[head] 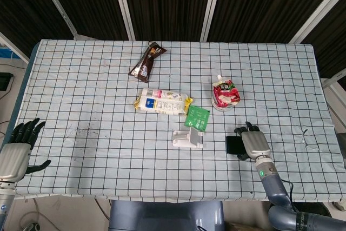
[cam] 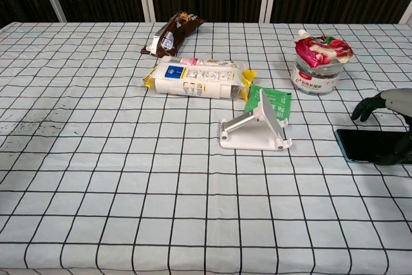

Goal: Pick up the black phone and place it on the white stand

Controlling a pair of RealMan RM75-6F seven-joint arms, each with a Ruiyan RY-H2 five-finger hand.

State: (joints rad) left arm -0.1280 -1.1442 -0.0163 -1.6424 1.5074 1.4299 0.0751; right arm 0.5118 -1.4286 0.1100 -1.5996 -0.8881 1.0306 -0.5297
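Head view: one flat black glossy phone right of one white plastic stand; right hand curls over the phone, grip unclear; left hand spread.

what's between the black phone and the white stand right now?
Nothing: only bare checked tablecloth separates the black phone from the white stand, clearest in the chest view. The right hand is over the phone's far side.

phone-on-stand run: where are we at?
Done: the right hand is over the black phone, fingers curled down beside it. In hand: the grasp itself; the phone lies flat on the checked cloth and I cannot tell whether the hand grips it yet. Left: lift it and set it on the white stand, which is bare. The left hand is idle at the table edge.
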